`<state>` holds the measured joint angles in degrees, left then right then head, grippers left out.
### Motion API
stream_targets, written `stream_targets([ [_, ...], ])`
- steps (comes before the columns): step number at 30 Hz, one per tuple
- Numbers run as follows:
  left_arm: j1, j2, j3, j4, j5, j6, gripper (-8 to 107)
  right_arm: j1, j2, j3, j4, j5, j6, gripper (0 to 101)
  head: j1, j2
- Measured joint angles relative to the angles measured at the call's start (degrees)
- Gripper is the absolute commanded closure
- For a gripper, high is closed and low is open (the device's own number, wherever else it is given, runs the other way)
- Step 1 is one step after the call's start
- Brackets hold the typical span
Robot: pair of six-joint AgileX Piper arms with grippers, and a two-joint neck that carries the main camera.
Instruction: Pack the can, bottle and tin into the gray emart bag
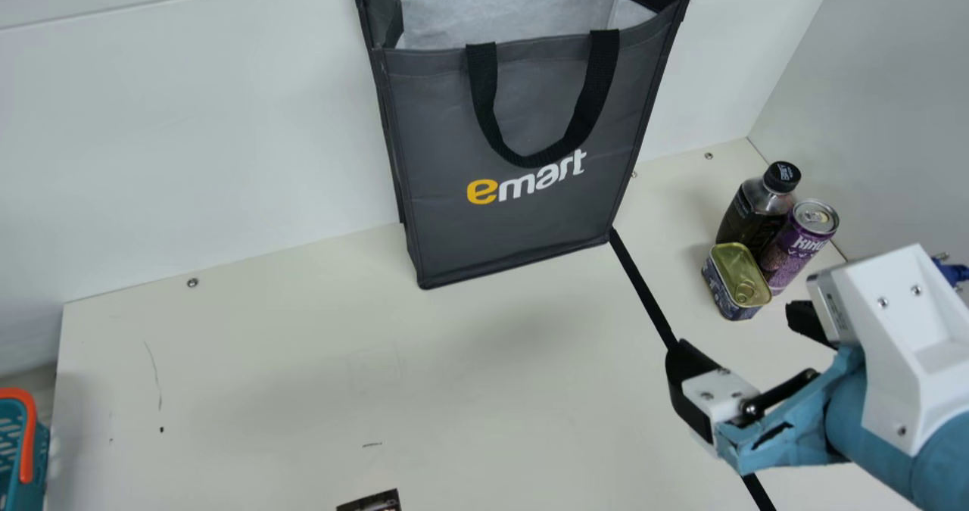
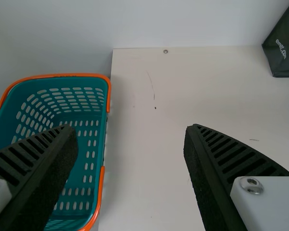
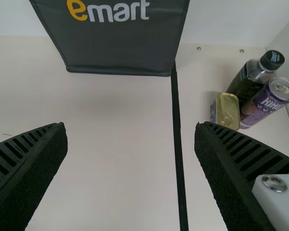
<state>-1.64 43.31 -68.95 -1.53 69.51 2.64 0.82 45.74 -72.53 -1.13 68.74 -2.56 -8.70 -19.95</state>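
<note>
My right gripper (image 1: 738,359) is at the main view's lower right, in front of the grouped items; in the right wrist view my right gripper (image 3: 131,127) stands open and holds nothing. The gray emart bag (image 1: 515,117) stands upright against the back wall, its top open. To its right a dark bottle (image 1: 746,219), a purple can (image 1: 795,250) and a gold-lidded tin (image 1: 734,280) stand close together on the table. My left gripper (image 2: 131,127) is open and empty, over the left part of the table.
A teal basket (image 2: 107,139) with orange trim is beside the table's left edge. A black tape line (image 1: 643,291) runs down the table between the bag and the items. A small dark printed piece (image 1: 375,502) lies at the main view's bottom edge.
</note>
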Motion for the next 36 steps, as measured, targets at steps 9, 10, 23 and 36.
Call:
stream_targets([
  [9, 0.00, 0.00, 0.00, 0.00, 0.00, 0.00, 9, -0.33, 3.92, -4.03, -0.23, -1.22, -1.85, 10, 0.00, 0.00],
  [10, 0.00, 0.00, 0.00, 0.00, 0.00, 0.00, 9, -0.33, 4.41, -4.55, -0.23, -1.47, -2.09, 10, 0.00, 0.00],
  [23, 0.00, 0.00, 0.00, 0.00, 0.00, 0.00, 9, -0.60, 10.87, -11.95, 0.29, -2.27, -5.63, 10, 0.00, 0.09],
  [36, 0.00, 0.00, 0.00, 0.00, 0.00, 0.00, 9, -2.57, 18.12, -20.84, 2.78, -2.67, -11.91, 10, 0.00, 0.00],
])
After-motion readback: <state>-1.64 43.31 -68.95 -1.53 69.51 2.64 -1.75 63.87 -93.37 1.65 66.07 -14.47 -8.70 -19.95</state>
